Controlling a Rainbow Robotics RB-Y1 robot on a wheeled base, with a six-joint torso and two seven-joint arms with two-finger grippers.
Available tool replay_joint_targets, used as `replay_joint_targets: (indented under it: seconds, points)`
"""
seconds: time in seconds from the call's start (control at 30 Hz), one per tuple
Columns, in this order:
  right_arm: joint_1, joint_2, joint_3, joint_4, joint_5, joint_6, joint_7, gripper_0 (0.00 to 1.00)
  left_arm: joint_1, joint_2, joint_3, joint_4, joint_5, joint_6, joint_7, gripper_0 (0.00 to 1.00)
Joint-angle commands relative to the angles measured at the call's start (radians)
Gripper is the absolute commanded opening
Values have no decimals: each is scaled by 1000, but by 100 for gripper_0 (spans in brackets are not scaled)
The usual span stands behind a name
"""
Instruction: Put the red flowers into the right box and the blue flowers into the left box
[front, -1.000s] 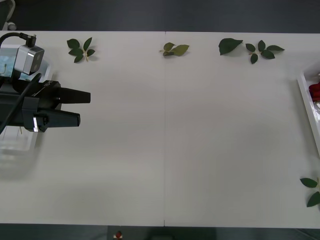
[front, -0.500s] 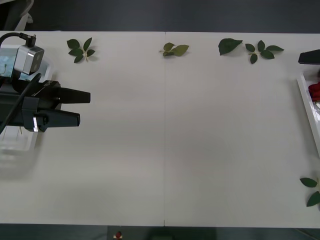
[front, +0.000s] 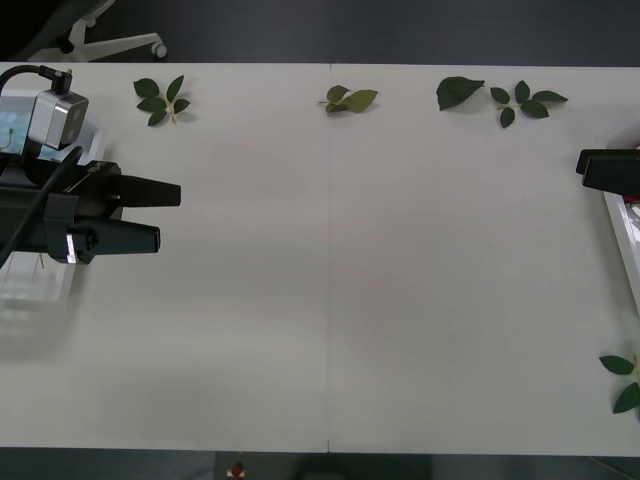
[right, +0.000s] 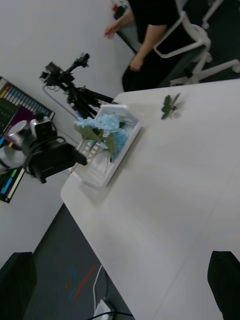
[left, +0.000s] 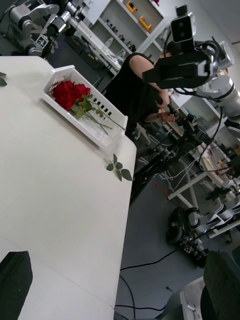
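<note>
The red flowers (left: 69, 93) lie bunched in the right box (left: 102, 134), a white slatted tray at the table's right end (front: 618, 222). The blue flowers (right: 103, 125) stand in the left box (right: 114, 159), whose pale rim (front: 38, 292) shows under my left arm. My left gripper (front: 150, 215) hovers over the table just inward of the left box, fingers (front: 160, 192) open with nothing between them. My right gripper (front: 600, 170) reaches in from the right edge above the right box; its fingers (right: 226, 280) stand apart and hold nothing.
Loose green leaf sprigs lie along the far edge (front: 160, 100), (front: 350, 98), (front: 460, 92), (front: 525, 103), and one at the near right (front: 622, 383). A seated person (right: 150, 35) is beyond the table's far side. A tripod (right: 75, 95) stands near the left box.
My right gripper has come into the front view at the right edge and moved nearer, now covering the red flowers there. The left arm has not moved.
</note>
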Motion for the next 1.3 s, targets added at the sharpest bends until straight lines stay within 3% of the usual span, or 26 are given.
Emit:
replay_joint_targets:
  seconds: [0.03,0.37,0.57,0.8,1.3]
  points:
    - [103,-18,-11,-68,-147,-3,291,100,11,29,2,-4,10,9,-2,100]
    - [232,-26,-25,-137,-342,79,638,100,11,29,2,-4,10,9,-2,100]
    - [230,-26,-25,-108,-357,149,680,100,11,29,2,-4,10,9,-2,100]
    - [161,-27,38,-64,-357,155,680,100,11,29,2,-4,10,9,-2,100]
    - [147,-30,57,-44,-357,162,680,100,11,29,2,-4,10,9,-2,100]
